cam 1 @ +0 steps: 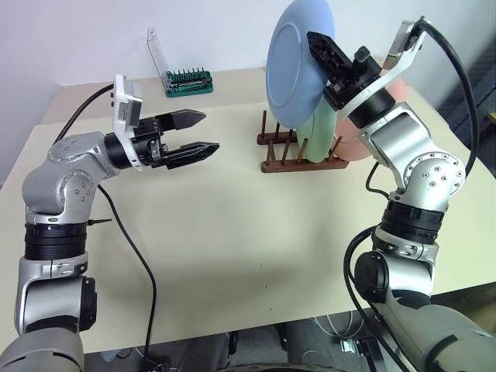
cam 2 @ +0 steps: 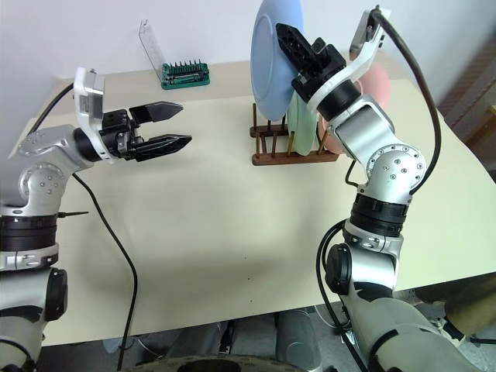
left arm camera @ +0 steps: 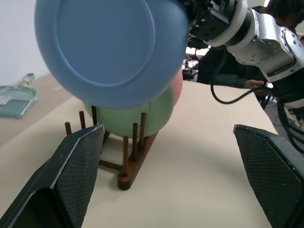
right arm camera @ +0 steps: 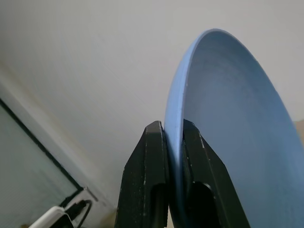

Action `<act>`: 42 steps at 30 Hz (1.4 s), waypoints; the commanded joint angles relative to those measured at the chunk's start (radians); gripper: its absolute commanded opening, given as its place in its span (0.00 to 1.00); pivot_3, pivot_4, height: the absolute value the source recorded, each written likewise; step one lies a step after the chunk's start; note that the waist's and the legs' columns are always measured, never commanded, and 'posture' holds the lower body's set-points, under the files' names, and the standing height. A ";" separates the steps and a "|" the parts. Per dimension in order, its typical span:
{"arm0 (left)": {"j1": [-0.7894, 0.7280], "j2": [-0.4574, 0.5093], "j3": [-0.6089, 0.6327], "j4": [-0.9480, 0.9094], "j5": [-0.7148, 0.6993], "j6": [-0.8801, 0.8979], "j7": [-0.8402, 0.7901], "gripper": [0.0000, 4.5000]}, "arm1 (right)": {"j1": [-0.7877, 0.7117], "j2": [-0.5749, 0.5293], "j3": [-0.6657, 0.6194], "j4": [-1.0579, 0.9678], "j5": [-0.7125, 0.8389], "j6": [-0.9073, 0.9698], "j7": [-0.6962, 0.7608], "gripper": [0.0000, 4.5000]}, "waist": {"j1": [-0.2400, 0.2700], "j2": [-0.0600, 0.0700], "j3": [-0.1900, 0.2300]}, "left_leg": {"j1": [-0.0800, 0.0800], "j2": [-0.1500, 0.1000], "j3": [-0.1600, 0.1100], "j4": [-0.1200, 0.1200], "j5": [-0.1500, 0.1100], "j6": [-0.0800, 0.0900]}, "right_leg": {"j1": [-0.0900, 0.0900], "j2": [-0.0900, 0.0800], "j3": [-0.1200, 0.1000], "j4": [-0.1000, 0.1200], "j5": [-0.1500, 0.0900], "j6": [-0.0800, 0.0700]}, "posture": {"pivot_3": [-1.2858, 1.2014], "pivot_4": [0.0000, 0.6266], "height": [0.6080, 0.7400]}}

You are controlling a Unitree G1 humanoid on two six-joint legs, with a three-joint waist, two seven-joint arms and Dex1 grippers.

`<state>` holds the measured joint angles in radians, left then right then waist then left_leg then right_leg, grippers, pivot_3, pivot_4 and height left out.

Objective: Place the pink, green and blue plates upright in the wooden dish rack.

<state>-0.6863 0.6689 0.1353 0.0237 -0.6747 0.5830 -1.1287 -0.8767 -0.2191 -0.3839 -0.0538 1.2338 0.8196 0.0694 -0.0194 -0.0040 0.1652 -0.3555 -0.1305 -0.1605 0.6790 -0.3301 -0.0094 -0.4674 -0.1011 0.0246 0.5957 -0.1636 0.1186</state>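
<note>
1. Above the wooden dish rack (cam 1: pixel 298 151), the right hand (right arm camera: pixel 173 142) pinches the blue plate (cam 1: pixel 294 66) by its rim, upright.
2. Green plate (cam 1: pixel 319 139) and pink plate (cam 1: pixel 358 147) stand racked.
3. The left hand (cam 1: pixel 200 132) hovers spread wide, empty.

Blue plate (cam 1: pixel 298 70) upright, pinched at its rim by the right gripper (right arm camera: pixel 173 142), above the rack (cam 1: pixel 302 159) holding the green plate (cam 1: pixel 318 139) and pink plate (cam 1: pixel 356 143).

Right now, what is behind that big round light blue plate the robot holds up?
Behind the light blue plate, a pale green plate stands upright in the dark wooden rack, with a pink plate behind that. The blue plate covers most of both.
</note>
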 commanded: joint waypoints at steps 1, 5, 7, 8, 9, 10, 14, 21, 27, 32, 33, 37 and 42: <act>-0.015 0.010 0.009 -0.034 0.000 -0.010 0.002 1.00 | 0.002 -0.005 0.015 -0.003 -0.015 -0.021 0.027 0.00 | 0.001 0.000 0.000 | 0.000 0.000 0.000 0.000 0.000 0.000 | 0.000 0.000 0.000 0.000 0.000 0.000 | 0.52 0.24 1.00; -0.022 0.016 0.018 -0.020 -0.003 -0.002 0.002 1.00 | 0.005 -0.017 0.040 0.025 -0.068 -0.026 0.056 0.00 | 0.001 0.000 0.000 | 0.000 0.000 0.000 0.000 0.000 0.000 | 0.000 0.000 0.000 0.000 0.000 0.000 | 0.52 0.24 1.00; -0.026 0.020 0.021 -0.022 -0.010 0.015 0.002 1.00 | 0.004 -0.023 0.046 0.035 -0.093 -0.034 0.071 0.00 | 0.001 0.000 0.000 | 0.000 0.000 0.001 0.000 0.000 0.000 | 0.000 0.000 0.000 0.000 0.000 0.000 | 0.52 0.24 1.00; -0.028 0.018 0.023 -0.025 -0.013 0.019 0.007 1.00 | 0.004 -0.024 0.046 0.040 -0.103 -0.038 0.079 0.00 | 0.002 0.000 0.000 | 0.000 0.000 0.001 0.000 0.000 0.000 | 0.000 0.000 0.000 0.000 0.000 0.000 | 0.52 0.24 1.00; -0.028 0.015 0.025 -0.031 -0.014 0.020 0.011 1.00 | 0.005 -0.029 0.049 0.045 -0.118 -0.044 0.088 0.00 | 0.002 0.000 0.000 | 0.000 0.000 0.001 0.000 0.000 0.000 | 0.000 0.000 0.000 0.000 0.000 0.000 | 0.52 0.24 1.00; -0.025 0.013 0.026 -0.039 -0.014 0.022 0.015 1.00 | 0.007 -0.032 0.050 0.051 -0.130 -0.049 0.096 0.00 | 0.002 0.000 0.000 | 0.000 0.000 0.001 0.000 0.000 0.000 | 0.000 0.000 0.000 0.000 0.000 0.000 | 0.52 0.24 1.00; -0.022 0.014 0.028 -0.054 -0.024 0.034 0.025 1.00 | 0.008 -0.041 0.049 0.073 -0.158 -0.057 0.121 0.00 | 0.002 0.000 0.000 | 0.000 0.000 0.001 0.000 0.000 0.000 | 0.000 0.000 0.000 0.000 0.000 0.000 | 0.52 0.24 1.00; -0.023 0.022 0.030 -0.069 -0.032 0.047 0.026 1.00 | 0.018 -0.043 0.046 0.113 -0.188 -0.057 0.156 0.00 | 0.002 0.000 0.000 | 0.000 0.000 0.001 0.000 0.000 0.000 | 0.000 0.000 0.000 0.000 0.000 0.000 | 0.52 0.24 1.00; -0.021 0.020 0.034 -0.059 -0.035 0.060 0.029 1.00 | 0.024 -0.029 0.052 0.110 -0.201 -0.058 0.174 0.00 | 0.002 0.000 0.000 | 0.000 0.000 0.001 0.000 0.000 0.000 | 0.000 0.000 0.000 0.000 0.000 0.000 | 0.52 0.24 1.00; -0.023 0.011 0.036 -0.057 -0.033 0.056 0.039 1.00 | 0.018 -0.033 0.053 0.118 -0.215 -0.056 0.178 0.00 | 0.002 0.000 0.000 | 0.000 0.000 0.001 0.000 0.000 0.000 | 0.000 0.000 0.000 0.000 0.000 0.000 | 0.52 0.24 1.00; -0.023 0.010 0.039 -0.058 -0.035 0.056 0.041 1.00 | 0.005 -0.037 0.046 0.124 -0.212 -0.057 0.174 0.00 | 0.002 0.000 0.000 | 0.000 0.000 0.001 0.000 0.000 0.000 | 0.000 0.000 0.000 0.000 0.000 0.000 | 0.52 0.24 1.00; -0.018 0.009 0.038 -0.061 -0.036 0.053 0.044 1.00 | -0.031 -0.046 0.031 0.134 -0.197 -0.049 0.168 0.00 | 0.002 0.000 0.000 | 0.000 0.000 0.001 0.000 0.000 0.000 | 0.000 0.000 0.000 0.000 0.000 0.000 | 0.52 0.24 1.00; -0.015 0.003 0.041 -0.062 -0.042 0.057 0.052 1.00 | -0.058 -0.032 0.021 0.129 -0.181 -0.037 0.145 0.00 | 0.002 0.000 0.000 | 0.000 0.000 0.001 0.000 0.000 0.000 | 0.000 0.000 0.000 0.000 0.000 0.000 | 0.52 0.24 1.00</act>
<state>-0.6893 0.6672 0.1403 -0.0150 -0.6902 0.6481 -1.0791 -0.8954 -0.2542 -0.3438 0.1058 1.0272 0.7884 0.2206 -0.0175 -0.0039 0.1652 -0.3556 -0.1305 -0.1599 0.6793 -0.3301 -0.0094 -0.4673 -0.1011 0.0248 0.5954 -0.1636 0.1185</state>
